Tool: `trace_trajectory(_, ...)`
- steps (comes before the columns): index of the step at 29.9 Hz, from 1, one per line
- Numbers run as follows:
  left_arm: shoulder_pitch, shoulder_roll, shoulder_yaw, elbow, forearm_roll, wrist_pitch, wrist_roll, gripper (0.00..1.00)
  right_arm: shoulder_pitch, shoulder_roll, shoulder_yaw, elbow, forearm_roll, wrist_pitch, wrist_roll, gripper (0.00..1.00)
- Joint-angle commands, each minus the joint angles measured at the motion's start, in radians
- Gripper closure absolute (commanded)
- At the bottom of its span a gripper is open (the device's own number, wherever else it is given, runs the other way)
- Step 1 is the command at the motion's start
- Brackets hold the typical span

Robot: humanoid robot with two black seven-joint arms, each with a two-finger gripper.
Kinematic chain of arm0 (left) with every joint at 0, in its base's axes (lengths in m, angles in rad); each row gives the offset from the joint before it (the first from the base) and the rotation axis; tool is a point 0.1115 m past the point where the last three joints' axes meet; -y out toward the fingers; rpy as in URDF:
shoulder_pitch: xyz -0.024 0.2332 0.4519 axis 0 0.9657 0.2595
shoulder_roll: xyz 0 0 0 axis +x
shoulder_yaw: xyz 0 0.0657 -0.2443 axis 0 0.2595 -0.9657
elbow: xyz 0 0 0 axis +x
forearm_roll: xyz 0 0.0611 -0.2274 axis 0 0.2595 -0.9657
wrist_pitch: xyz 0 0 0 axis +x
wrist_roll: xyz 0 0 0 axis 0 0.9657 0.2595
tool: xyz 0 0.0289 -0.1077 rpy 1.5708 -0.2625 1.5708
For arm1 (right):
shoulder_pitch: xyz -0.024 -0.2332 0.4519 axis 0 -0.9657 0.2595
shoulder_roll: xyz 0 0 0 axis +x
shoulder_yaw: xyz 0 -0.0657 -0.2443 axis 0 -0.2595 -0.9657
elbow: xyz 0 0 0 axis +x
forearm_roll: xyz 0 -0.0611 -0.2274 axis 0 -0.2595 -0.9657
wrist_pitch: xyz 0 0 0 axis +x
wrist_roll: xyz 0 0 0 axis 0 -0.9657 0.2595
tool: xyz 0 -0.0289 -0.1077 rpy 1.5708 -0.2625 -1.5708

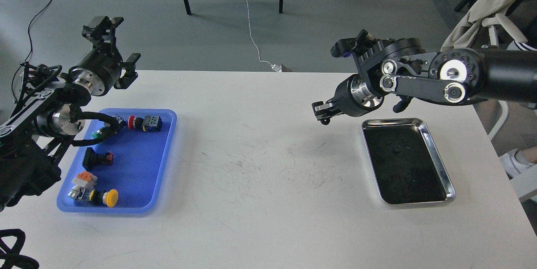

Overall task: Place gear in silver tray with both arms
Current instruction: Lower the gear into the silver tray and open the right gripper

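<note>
The silver tray lies on the white table at the right, with a dark mirror-like bottom and only a tiny dark speck in it. My right gripper hangs above the table just left of the tray's far-left corner. Its fingers are closed on a small dark toothed gear that sticks out below the fingertips. My left gripper is raised over the table's far-left corner, above the blue tray. Its fingers are spread wide and hold nothing.
A blue plastic tray at the left holds several push-button switches: red, green, black and yellow-capped. My left arm's cables hang over its far end. Chair and table legs stand on the floor beyond the table. A chair with a cloth stands at the far right.
</note>
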Motion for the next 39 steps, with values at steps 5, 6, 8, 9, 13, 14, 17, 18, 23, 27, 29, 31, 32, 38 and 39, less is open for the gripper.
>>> trace_trajectory(5,-0.001,-0.007,0.005,0.000,0.003,0.003,0.002,0.02,-0.138,-0.221,0.005,0.056,-0.132,0.000,0.000,0.93)
trace_trajectory(6,-0.001,-0.009,0.005,0.000,0.003,0.003,0.002,0.02,-0.163,-0.230,0.014,0.054,-0.143,0.000,0.000,0.93)
trace_trajectory(8,-0.001,-0.011,0.007,0.000,0.003,0.003,0.002,0.02,-0.215,-0.236,0.037,0.050,-0.163,0.000,0.000,0.93)
trace_trajectory(9,-0.001,-0.011,0.007,0.000,0.003,0.003,0.002,0.02,-0.239,-0.236,0.051,0.050,-0.175,0.000,0.000,0.93)
trace_trajectory(13,-0.005,-0.009,0.010,0.000,0.005,0.003,0.003,0.02,-0.296,-0.234,0.071,0.047,-0.215,0.000,0.000,0.93)
trace_trajectory(14,-0.005,-0.009,0.010,0.000,0.005,0.003,0.003,0.02,-0.304,-0.234,0.071,0.044,-0.218,0.000,0.000,0.92)
trace_trajectory(17,-0.007,-0.011,0.011,0.009,0.005,0.003,0.002,0.02,-0.334,-0.224,0.071,0.045,-0.222,0.000,-0.002,0.92)
trace_trajectory(18,-0.007,-0.012,0.010,0.014,0.003,0.003,0.002,0.02,-0.342,-0.222,0.071,0.045,-0.232,0.000,-0.002,0.92)
trace_trajectory(23,-0.005,-0.012,0.008,0.019,0.000,0.003,0.000,0.02,-0.356,-0.224,0.071,0.042,-0.267,0.000,0.000,0.92)
trace_trajectory(27,-0.005,-0.012,0.008,0.019,0.000,0.003,0.000,0.02,-0.355,-0.222,0.072,0.042,-0.267,0.000,0.000,0.83)
trace_trajectory(29,-0.007,-0.012,0.010,0.019,0.000,0.003,0.000,0.02,-0.355,-0.222,0.075,0.042,-0.267,0.000,-0.002,0.57)
trace_trajectory(31,-0.007,-0.012,0.010,0.019,0.000,0.003,0.000,0.02,-0.351,-0.224,0.095,0.044,-0.258,0.000,0.000,0.06)
trace_trajectory(32,-0.007,-0.012,0.010,0.019,0.000,0.001,0.000,0.02,-0.351,-0.227,0.114,0.047,-0.253,0.000,0.000,0.03)
trace_trajectory(38,-0.013,-0.011,0.010,0.019,0.000,0.003,0.003,0.02,-0.336,-0.253,0.241,0.054,-0.242,0.000,0.000,0.02)
trace_trajectory(39,-0.015,-0.011,0.010,0.019,0.002,0.003,0.003,0.02,-0.327,-0.264,0.273,0.054,-0.229,0.000,-0.002,0.02)
